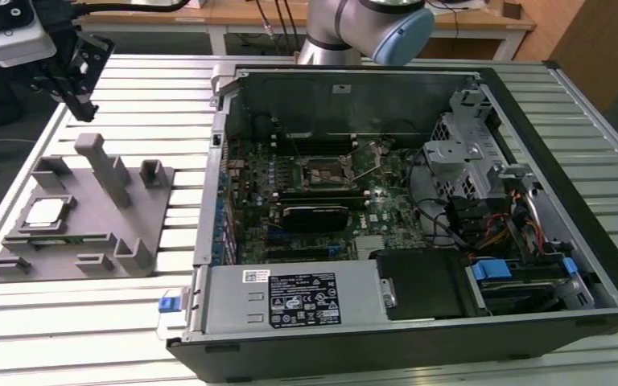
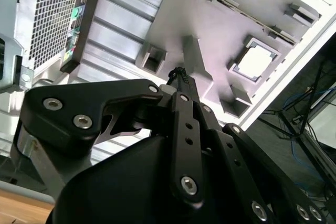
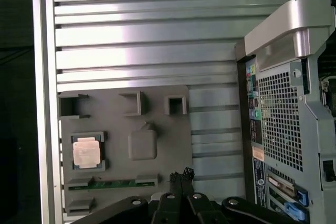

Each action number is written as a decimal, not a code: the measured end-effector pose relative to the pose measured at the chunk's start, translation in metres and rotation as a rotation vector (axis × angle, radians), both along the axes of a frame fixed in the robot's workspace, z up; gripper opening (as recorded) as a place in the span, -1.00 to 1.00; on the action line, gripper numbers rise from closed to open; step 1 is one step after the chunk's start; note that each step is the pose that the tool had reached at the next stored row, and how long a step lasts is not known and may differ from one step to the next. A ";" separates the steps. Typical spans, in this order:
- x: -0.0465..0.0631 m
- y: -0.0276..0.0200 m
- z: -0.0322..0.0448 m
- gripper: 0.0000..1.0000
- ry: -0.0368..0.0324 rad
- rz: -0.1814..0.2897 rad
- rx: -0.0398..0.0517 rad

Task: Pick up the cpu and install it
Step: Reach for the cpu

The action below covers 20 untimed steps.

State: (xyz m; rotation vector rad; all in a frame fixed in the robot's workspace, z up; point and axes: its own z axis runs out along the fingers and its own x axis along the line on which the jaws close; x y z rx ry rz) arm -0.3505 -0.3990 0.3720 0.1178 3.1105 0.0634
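cpu: the cpu lies flat in a pocket of the grey fixture, at the exterior view's left.
hand: the hand, fingers together and empty, hangs above the fixture, upper left.
surroundings: open computer case beside, on slatted surface.

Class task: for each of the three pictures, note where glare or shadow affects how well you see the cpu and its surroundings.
Second wrist view: the cpu glares almost white, the near gripper is a dark mass. First wrist view: bright bands streak the table slats. Exterior view: the computer case is dim inside.
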 end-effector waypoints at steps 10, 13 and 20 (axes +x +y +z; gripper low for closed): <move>-0.021 0.0001 -0.0110 -0.79 0.0001 0.000 -0.0038; -0.029 0.0002 -0.0146 -0.79 0.0000 0.000 -0.0052; -0.046 0.0002 -0.0227 -0.79 0.0000 0.000 -0.0090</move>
